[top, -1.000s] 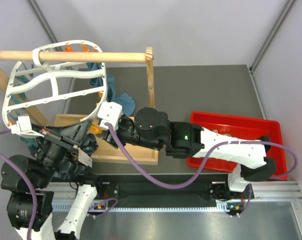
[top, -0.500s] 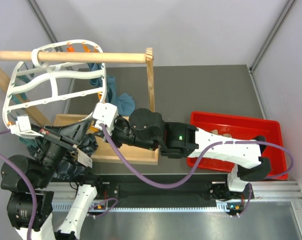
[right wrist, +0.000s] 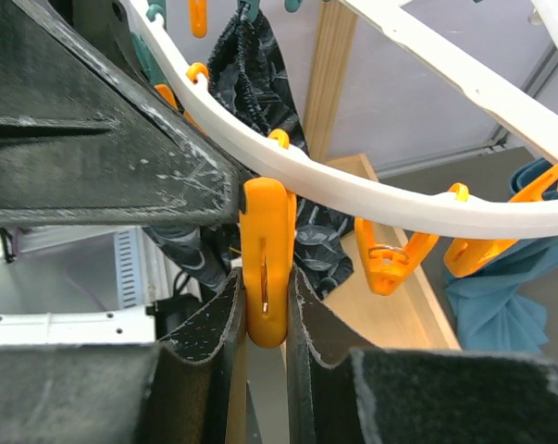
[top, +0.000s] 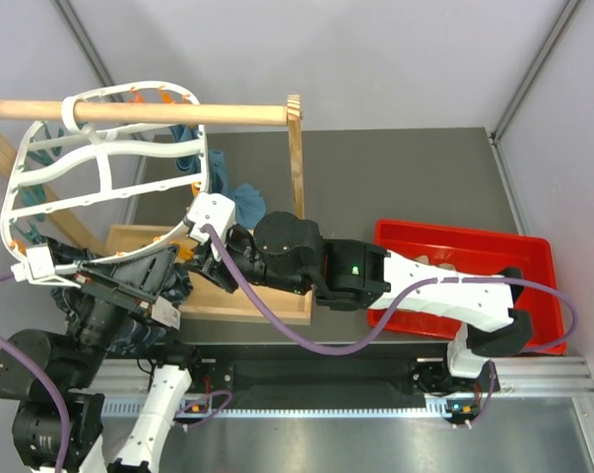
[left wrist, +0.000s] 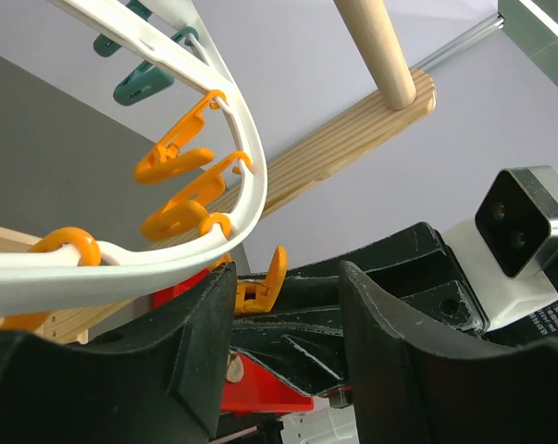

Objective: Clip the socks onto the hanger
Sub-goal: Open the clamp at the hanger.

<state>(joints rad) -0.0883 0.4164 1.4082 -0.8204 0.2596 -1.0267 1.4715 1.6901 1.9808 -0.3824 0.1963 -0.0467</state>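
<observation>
Hanger [top: 206, 158] hangs from wooden rod [top: 178, 113] over the far-left corner of the worktop. Frame tilted, near rim low toward the left edge.

Right gripper [right wrist: 266, 310]: clenched on an orange peg [right wrist: 266, 268] on the hanger's near rim, one finger flat on each side of it. Peg upright, its top against the white rim.

Left gripper [left wrist: 283, 287]: fingers spread, gripping nothing. The hanger rim crosses in front of one finger, and the same orange peg [left wrist: 263, 282] shows in the gap, close to that finger.

Dark patterned sock [right wrist: 255, 65] hangs behind the rim in the right wrist view, under the pegs at the picture's top. Cannot tell whether a peg bites it.

Teal cloth [top: 247, 202] hangs by the rim's right side. Red tray [top: 454, 235] near the right edge, well apart from the hanger.

Change over the last second:
- Right arm has barely moved.
- Left wrist has shifted slightly toward the near-left corner.
- Hanger's lower-left corner has shifted slightly with it.
- Red tray and rod unmoved.
</observation>
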